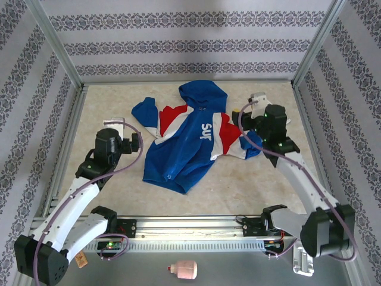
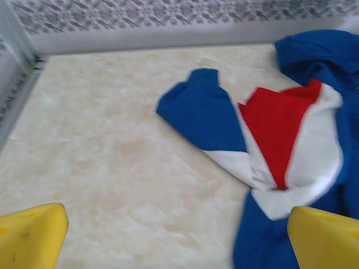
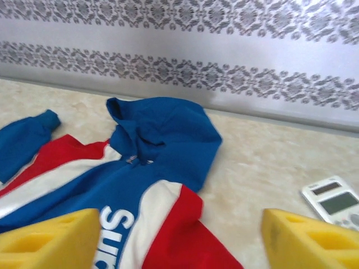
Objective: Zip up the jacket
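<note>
Both arms are crooking high over the marbled counter (image 1: 250,179); left tool (image 2: 176,238) and right tool (image 3: 179,238) are gaping, released, flanking the rumpled soft blue jacket (image 1: 184,149).

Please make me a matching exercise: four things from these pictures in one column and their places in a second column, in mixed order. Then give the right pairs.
Things:
1. hood
2. white lettering
3. white device with a screen
4. pink bottle

Places:
A. on the near side of the metal rail, off the table
B. on the table, right of the jacket
C. the jacket's end nearest the far wall
D. on the jacket's blue chest

Pairs: 1-C, 2-D, 3-B, 4-A.
</note>
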Motion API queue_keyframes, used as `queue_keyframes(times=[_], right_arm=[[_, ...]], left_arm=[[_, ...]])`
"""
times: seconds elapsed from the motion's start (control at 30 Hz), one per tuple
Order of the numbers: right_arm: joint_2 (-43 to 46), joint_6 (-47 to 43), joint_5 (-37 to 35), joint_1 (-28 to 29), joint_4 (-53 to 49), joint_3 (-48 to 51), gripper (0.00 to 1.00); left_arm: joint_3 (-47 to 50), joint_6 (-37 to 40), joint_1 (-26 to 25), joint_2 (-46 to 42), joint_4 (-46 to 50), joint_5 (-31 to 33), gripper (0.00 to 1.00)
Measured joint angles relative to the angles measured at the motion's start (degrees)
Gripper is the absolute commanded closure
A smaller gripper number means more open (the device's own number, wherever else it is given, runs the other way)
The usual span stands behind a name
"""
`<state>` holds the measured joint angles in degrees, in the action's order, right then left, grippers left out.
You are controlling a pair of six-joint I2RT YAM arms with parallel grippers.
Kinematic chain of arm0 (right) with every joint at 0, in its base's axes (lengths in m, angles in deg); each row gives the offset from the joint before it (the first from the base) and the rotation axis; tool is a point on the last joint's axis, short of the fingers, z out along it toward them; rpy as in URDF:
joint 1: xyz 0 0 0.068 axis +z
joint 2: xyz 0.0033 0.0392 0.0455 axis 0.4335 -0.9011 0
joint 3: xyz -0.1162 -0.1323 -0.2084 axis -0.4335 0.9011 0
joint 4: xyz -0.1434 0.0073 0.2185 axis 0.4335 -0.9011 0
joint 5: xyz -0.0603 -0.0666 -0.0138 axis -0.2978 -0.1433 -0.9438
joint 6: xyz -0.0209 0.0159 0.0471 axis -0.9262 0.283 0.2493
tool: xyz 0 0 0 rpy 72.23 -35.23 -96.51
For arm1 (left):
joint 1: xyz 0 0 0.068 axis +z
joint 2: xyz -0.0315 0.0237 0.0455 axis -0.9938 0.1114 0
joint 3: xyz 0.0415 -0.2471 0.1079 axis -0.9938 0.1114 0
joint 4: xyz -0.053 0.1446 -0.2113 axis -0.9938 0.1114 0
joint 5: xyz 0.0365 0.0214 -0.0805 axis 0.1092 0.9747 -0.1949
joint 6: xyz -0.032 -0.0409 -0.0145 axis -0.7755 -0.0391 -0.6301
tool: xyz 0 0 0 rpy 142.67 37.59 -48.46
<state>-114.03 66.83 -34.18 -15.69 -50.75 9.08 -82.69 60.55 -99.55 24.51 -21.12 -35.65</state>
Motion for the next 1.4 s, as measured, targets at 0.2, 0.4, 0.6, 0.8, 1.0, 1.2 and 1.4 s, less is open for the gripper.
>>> queue_keyframes(times=[0.2, 0.4, 0.6, 0.8, 1.0, 1.2, 1.4], right_arm=[[10.6, -0.4, -7.4, 0.0, 6.1, 14.8, 0.02], [12.7, -0.5, -18.2, 0.0, 20.0, 28.7, 0.02], [2.7, -0.9, -20.3, -0.2, 27.4, 31.5, 0.02], [-8.2, -0.2, -19.8, -2.4, 39.1, 32.1, 0.02], [-13.6, -0.5, -18.0, -4.8, 45.4, 31.6, 0.02], [-20.7, -0.5, -16.3, -6.1, 52.6, 31.4, 0.02], [-26.1, -0.4, -14.4, -6.5, 54.8, 29.3, 0.02]], left_arm=[[18.3, 4.2, 0.3, -0.4, -26.3, 6.7, 0.00], [27.4, 9.9, 0.7, 11.0, -49.3, 9.9, 0.00], [23.8, 11.7, 2.3, 26.1, -59.6, 6.0, 0.00], [21.6, 13.0, 5.1, 37.5, -66.8, 1.3, 0.00], [19.7, 10.7, 10.3, 39.3, -68.4, -2.8, 0.00], [18.7, 9.1, 11.6, 42.7, -69.0, -5.8, 0.00], [15.7, 7.8, 13.2, 42.7, -67.2, -8.3, 0.00]])
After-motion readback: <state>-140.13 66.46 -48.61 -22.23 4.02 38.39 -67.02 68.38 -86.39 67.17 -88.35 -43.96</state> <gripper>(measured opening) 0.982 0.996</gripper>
